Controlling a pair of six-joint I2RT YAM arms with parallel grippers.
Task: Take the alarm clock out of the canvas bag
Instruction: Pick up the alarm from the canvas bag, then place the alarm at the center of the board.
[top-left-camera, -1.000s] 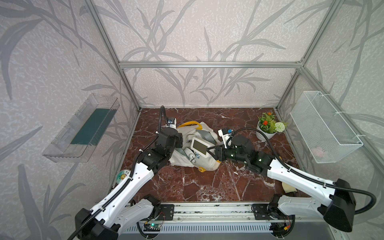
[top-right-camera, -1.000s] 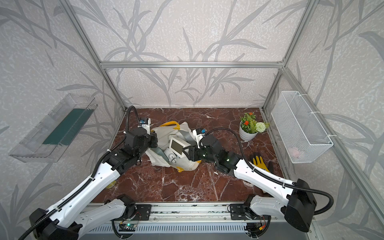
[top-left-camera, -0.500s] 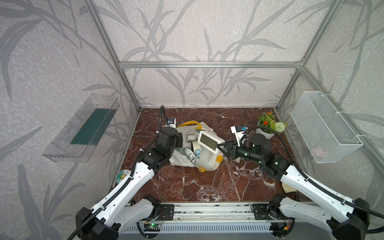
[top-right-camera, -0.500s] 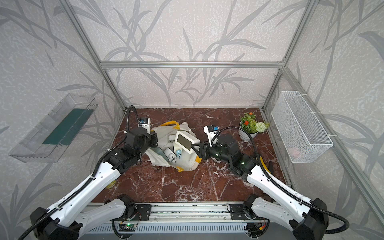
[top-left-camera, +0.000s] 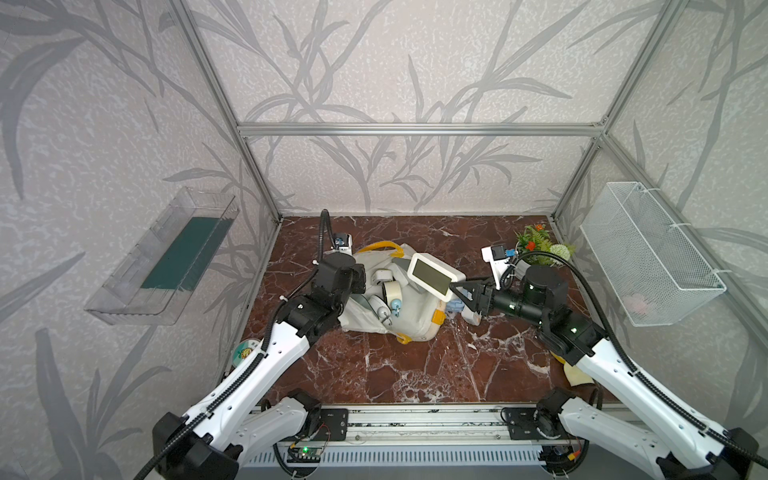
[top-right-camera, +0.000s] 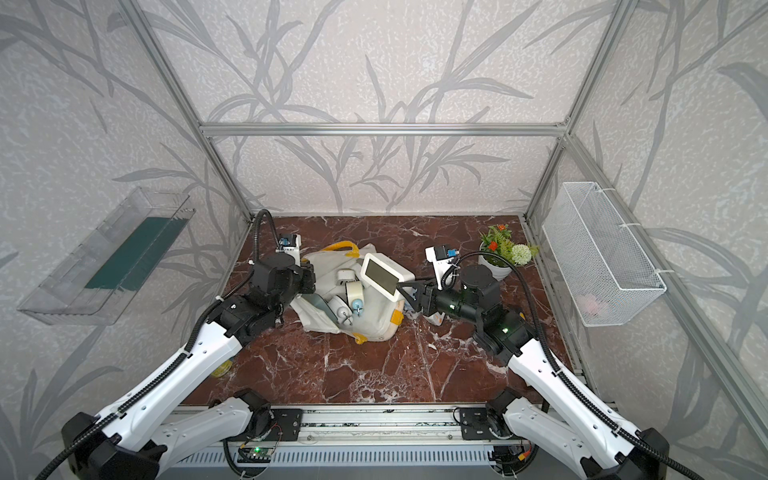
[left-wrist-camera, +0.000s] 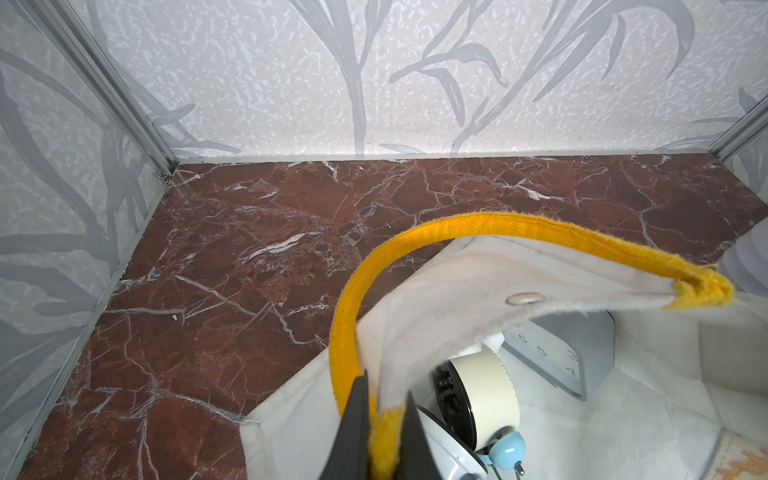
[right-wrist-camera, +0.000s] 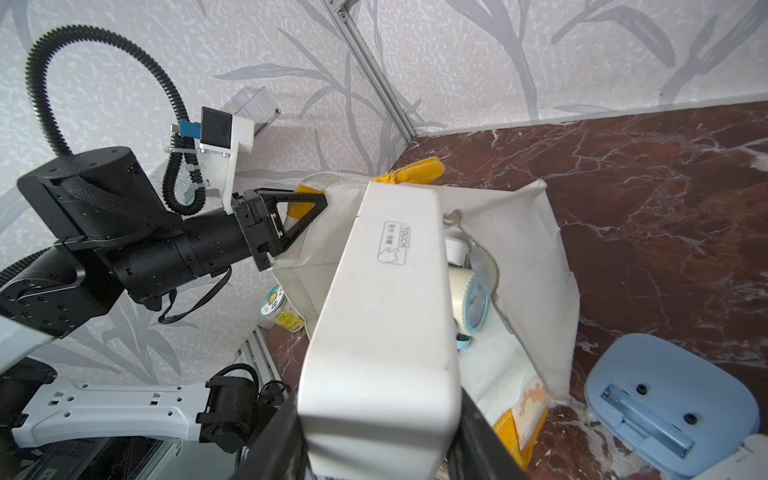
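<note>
Slippage is the risk to be guarded against: the white alarm clock (top-left-camera: 430, 277) is clamped only at one short end by the right gripper (top-left-camera: 453, 290), so its smooth casing could be levered loose by its own overhang and dropped onto the round clock (top-left-camera: 392, 291) lying inside the canvas bag (top-left-camera: 415, 320). The bag's yellow strap handle (left-wrist-camera: 457, 224) is pinched tight in the left gripper (left-wrist-camera: 384, 415). The alarm clock is held in the air just above the bag's rim nearer the right arm, its long axis carried on from the jaws toward the left arm and its dark screen turned toward the robot's side.
</note>
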